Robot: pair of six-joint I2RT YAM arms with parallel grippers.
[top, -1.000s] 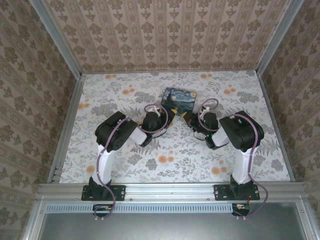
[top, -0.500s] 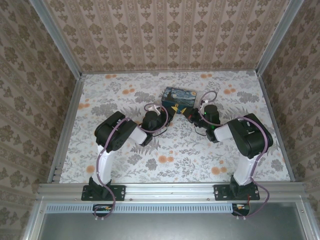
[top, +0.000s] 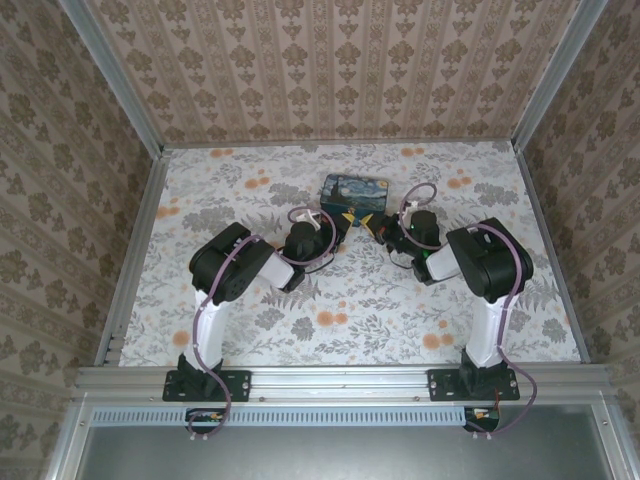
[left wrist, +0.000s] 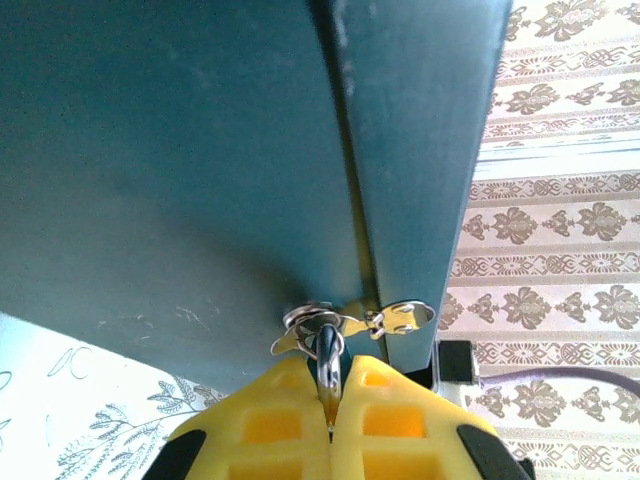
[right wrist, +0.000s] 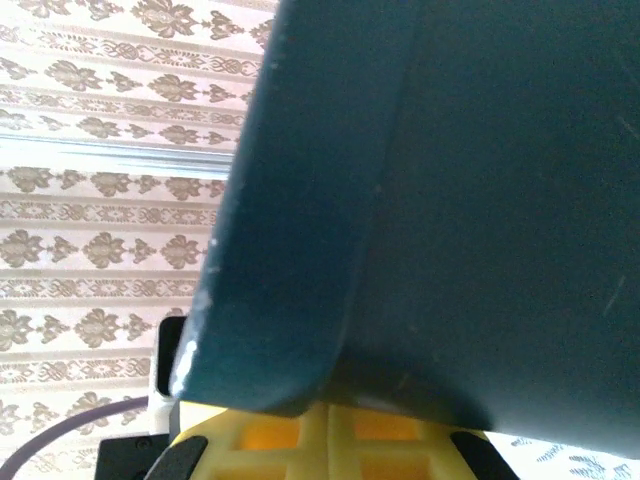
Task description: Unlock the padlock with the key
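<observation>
My left gripper (left wrist: 330, 392) has its ribbed yellow fingers (left wrist: 270, 420) pressed together on a thin silvery loop with a dark centre, which I take to be the padlock (left wrist: 327, 352). It hangs at the front edge of the blue tin (top: 357, 192), just under a small shiny hasp (left wrist: 400, 318) with a rounded tab. In the left wrist view the tin's wall is a flat, matt teal sheet with faint scuffs and a straight seam where lid meets body. From above, its lid carries a swirling night-sky print, and it sits on the floral tablecloth (top: 330, 300) between both wrists. My right gripper (right wrist: 325, 428) is closed too, its yellow fingers meeting under the tin's smooth rounded corner. I cannot tell whether it pinches anything, as the tin hides the tips.
</observation>
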